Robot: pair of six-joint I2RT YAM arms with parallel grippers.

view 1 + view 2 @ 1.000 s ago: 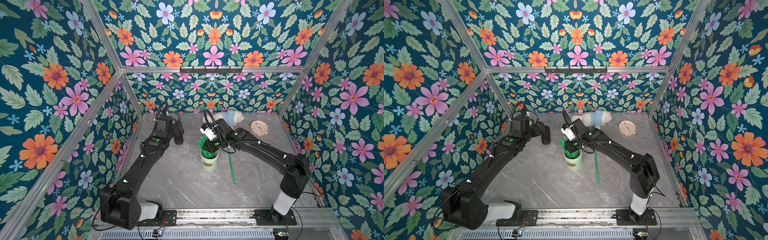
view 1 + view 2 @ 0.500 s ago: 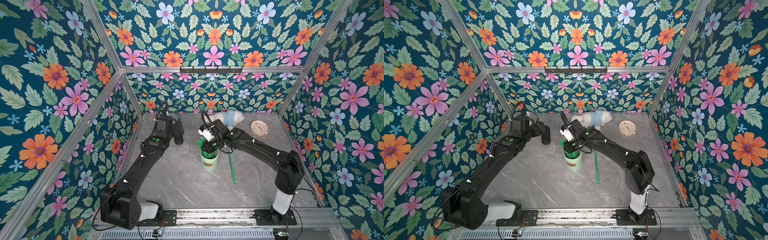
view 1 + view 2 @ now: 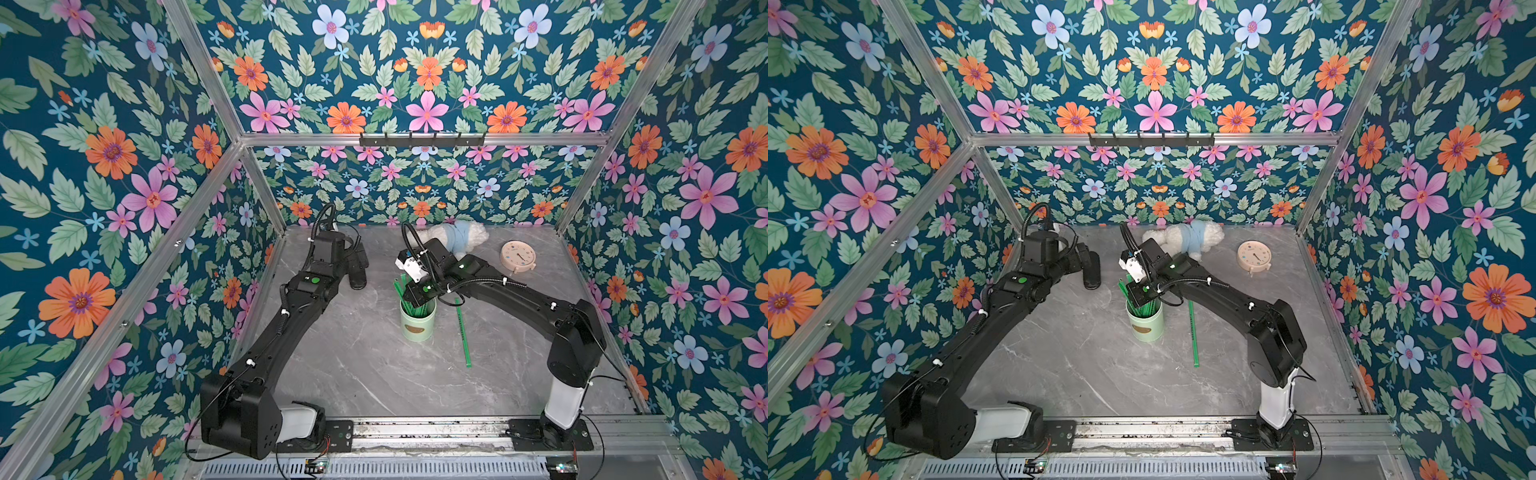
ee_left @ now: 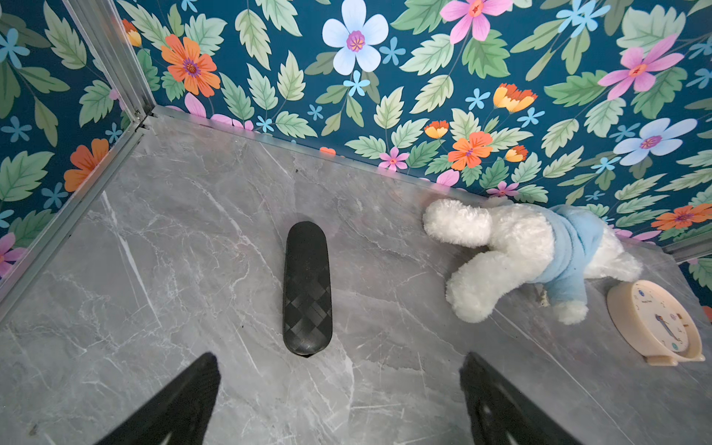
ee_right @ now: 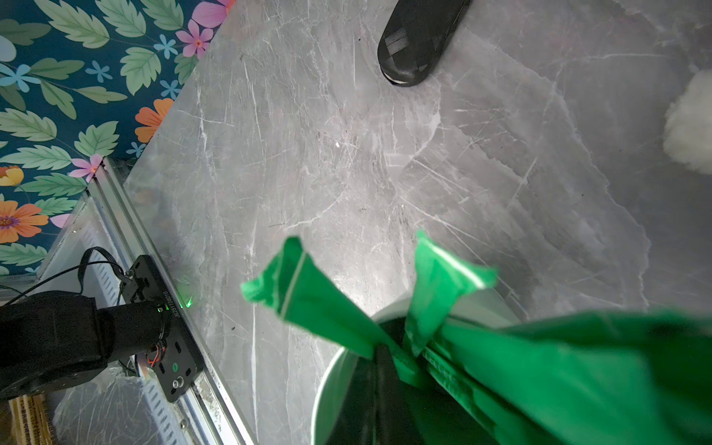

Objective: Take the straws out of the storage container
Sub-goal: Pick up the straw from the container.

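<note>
In both top views the storage container (image 3: pixel 417 328) is standing upright on the grey worktop (image 3: pixel 353 365) at the centre of the frame. The straws (image 3: pixel 409 297) are sticking up out of it and leaning toward the upper left. One loose straw (image 3: pixel 462 332) is lying flat on the worktop just right of the container, apart from it. The right tool (image 3: pixel 417 300) is reaching down into the bundle at the container's mouth with its jaws closed narrow. The right wrist view shows the straws close by, but no straw is being pinched. The left tool (image 4: pixel 339 360) is hovering with its jaws wide and nothing between them, pointing at a black case (image 4: pixel 307 289). A plush toy (image 4: pixel 531 250) and a clock (image 4: pixel 655 323) are lying at the right of that frame.
</note>
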